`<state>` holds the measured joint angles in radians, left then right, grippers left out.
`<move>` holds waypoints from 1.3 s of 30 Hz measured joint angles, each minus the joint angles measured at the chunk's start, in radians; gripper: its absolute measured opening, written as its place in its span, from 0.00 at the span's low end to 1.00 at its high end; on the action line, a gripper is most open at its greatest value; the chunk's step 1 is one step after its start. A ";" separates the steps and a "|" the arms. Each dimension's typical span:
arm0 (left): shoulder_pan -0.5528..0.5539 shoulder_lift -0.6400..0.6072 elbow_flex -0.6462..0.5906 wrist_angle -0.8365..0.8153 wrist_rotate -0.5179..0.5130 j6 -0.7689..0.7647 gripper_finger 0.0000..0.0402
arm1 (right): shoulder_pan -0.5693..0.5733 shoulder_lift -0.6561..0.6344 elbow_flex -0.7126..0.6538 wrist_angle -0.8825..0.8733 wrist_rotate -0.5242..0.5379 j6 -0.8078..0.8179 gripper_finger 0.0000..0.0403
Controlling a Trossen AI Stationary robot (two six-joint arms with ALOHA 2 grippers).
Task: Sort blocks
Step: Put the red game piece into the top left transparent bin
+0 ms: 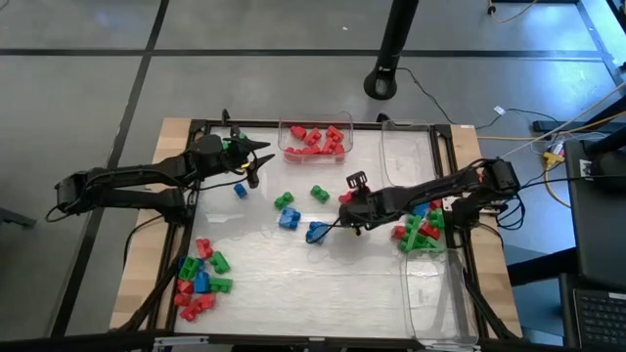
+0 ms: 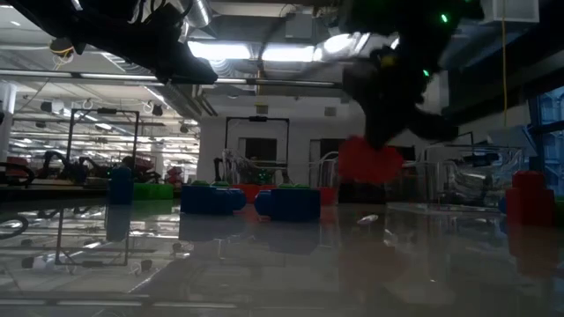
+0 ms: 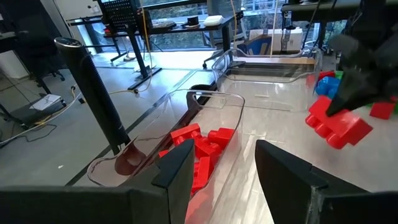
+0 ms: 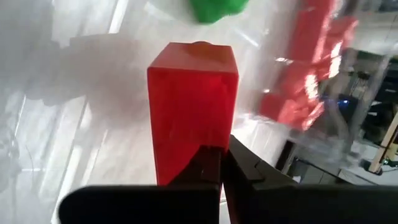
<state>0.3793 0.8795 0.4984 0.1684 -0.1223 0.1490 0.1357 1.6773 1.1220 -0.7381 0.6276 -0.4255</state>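
Observation:
My right gripper (image 1: 346,200) is shut on a red block (image 4: 193,99) above the table's middle. The block also shows in the low view (image 2: 370,160) and in the left wrist view (image 3: 336,124). My left gripper (image 1: 252,156) is open and empty, a little to the left of a clear bin (image 1: 313,152) that holds several red blocks (image 3: 202,146). Loose blue blocks (image 1: 289,217) and green blocks (image 1: 320,193) lie on the table between the two grippers. My right gripper pinches the red block between its two fingers, at the end of the block nearest the wrist (image 4: 186,155). The rest of the block sticks out past the fingertips. The fingers come from the table's right side. The block is lifted clear of the table (image 2: 370,160).
A mixed pile of red, green and blue blocks (image 1: 201,279) lies at the near left. Another pile (image 1: 421,232) lies at the right. One clear bin (image 1: 411,156) stands at the far right and another (image 1: 435,293) at the near right. A black post base (image 1: 381,83) stands beyond the far edge.

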 joint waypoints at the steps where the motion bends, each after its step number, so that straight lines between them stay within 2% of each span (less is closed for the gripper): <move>1: 0.000 0.000 0.000 0.000 0.000 0.000 0.40 | -0.008 -0.008 0.017 0.000 -0.001 -0.014 0.00; 8: 0.000 0.000 0.000 0.000 0.000 0.000 0.40 | -0.106 -0.019 0.151 0.041 0.025 -0.184 0.00; 14: 0.000 0.000 0.000 0.000 0.000 0.000 0.40 | -0.224 -0.020 0.194 0.251 0.030 -0.377 0.00; 17: 0.000 0.000 0.000 0.000 0.000 0.000 0.40 | -0.295 -0.020 0.192 0.373 -0.032 -0.450 0.02; 20: 0.000 0.000 0.000 0.000 0.000 0.000 0.40 | -0.359 -0.013 0.192 0.491 -0.114 -0.464 0.03; 25: 0.000 0.000 0.000 -0.001 0.000 0.000 0.40 | -0.443 0.015 0.192 0.587 -0.249 -0.464 0.04; 39: 0.000 0.000 0.000 -0.001 0.000 0.009 0.40 | -0.511 0.083 0.192 0.655 -0.273 -0.431 0.05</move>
<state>0.3794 0.8795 0.4984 0.1678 -0.1223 0.1577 -0.3756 1.7608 1.3136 -0.0831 0.3542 -0.8563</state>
